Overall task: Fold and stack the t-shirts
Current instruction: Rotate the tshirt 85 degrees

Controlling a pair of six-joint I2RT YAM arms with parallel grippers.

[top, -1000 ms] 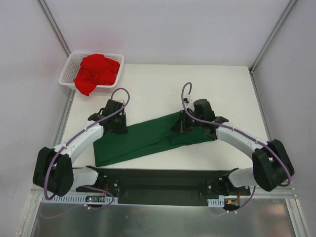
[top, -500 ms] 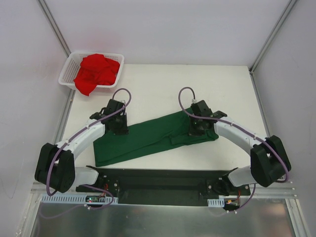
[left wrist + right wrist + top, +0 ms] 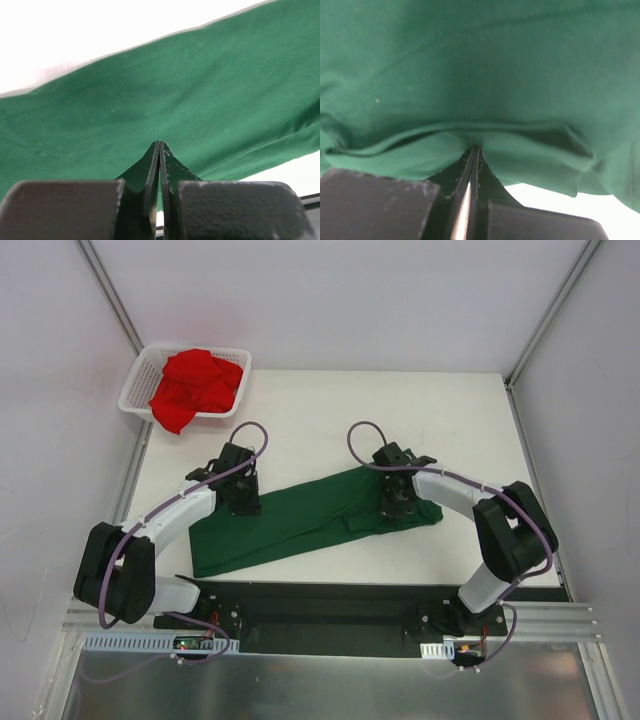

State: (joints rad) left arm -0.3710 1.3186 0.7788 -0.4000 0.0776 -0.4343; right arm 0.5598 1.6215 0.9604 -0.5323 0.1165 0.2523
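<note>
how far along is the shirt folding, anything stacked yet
Early. Done: the green t-shirt lies on the table as a long narrow band, apparently folded lengthwise. In hand: the left gripper and right gripper are both shut, the left hovering over that shirt and the right with its tips on it, toward its two ends; whether cloth is pinched is unclear. Left: finishing the green one, then the red t-shirt, crumpled in the white basket. Nothing is stacked.

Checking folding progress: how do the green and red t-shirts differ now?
The green t-shirt lies spread in a long strip on the table; the red t-shirt sits crumpled in the basket. The left gripper hovers over the green one and the right gripper touches it, not the red. Both plain cloth.
</note>
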